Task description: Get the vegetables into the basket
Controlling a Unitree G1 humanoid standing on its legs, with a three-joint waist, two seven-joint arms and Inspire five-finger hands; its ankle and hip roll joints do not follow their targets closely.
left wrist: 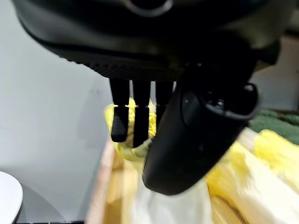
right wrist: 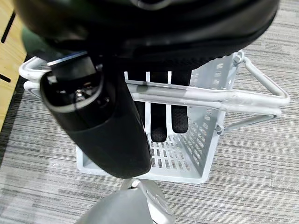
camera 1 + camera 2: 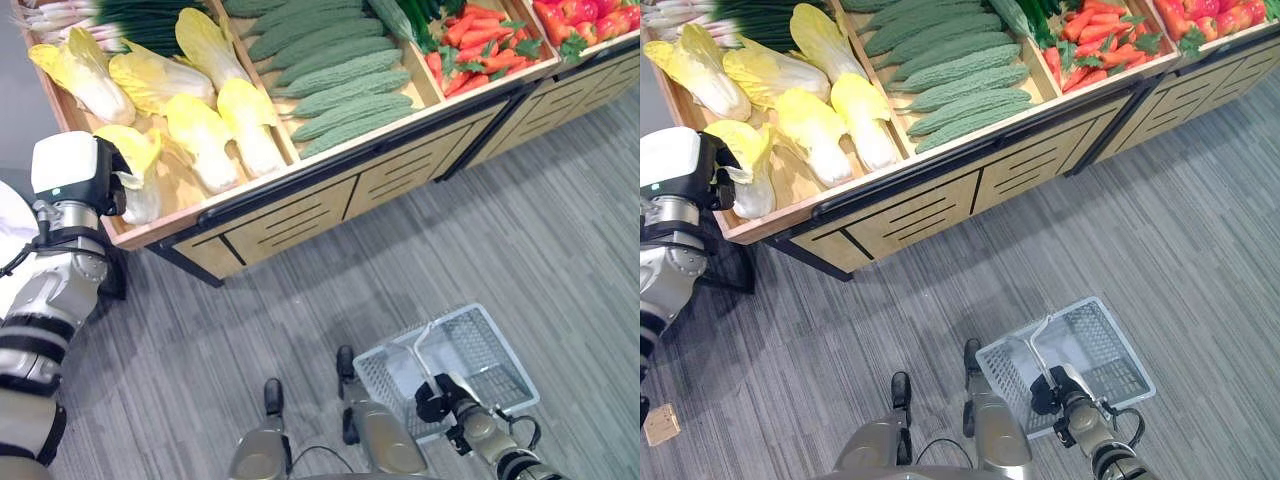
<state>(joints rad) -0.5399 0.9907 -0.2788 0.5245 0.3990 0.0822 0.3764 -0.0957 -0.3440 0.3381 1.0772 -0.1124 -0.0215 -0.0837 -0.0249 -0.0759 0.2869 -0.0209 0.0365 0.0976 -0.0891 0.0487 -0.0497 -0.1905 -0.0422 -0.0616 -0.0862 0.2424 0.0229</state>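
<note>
A napa cabbage [image 3: 141,166] lies at the near left corner of the wooden stall [image 3: 300,215], among several others. My left hand [image 3: 108,188] reaches over that corner. In the left wrist view its fingers [image 1: 140,121] are closed on the cabbage's yellow leafy end [image 1: 133,150], with the thumb [image 1: 196,135] on the near side. A white mesh basket [image 3: 497,345] hangs low over the grey floor at the lower right, with nothing in it. My right hand [image 3: 441,396] is shut on its handles [image 2: 201,97], fingers curled under both bars.
The stall also holds bumpy green gourds [image 3: 335,75], carrots [image 3: 480,45], red peppers [image 3: 590,15] and spring onions [image 3: 70,15]. Its front edge runs diagonally across the view. A small wooden block [image 3: 660,424] lies on the floor at the left.
</note>
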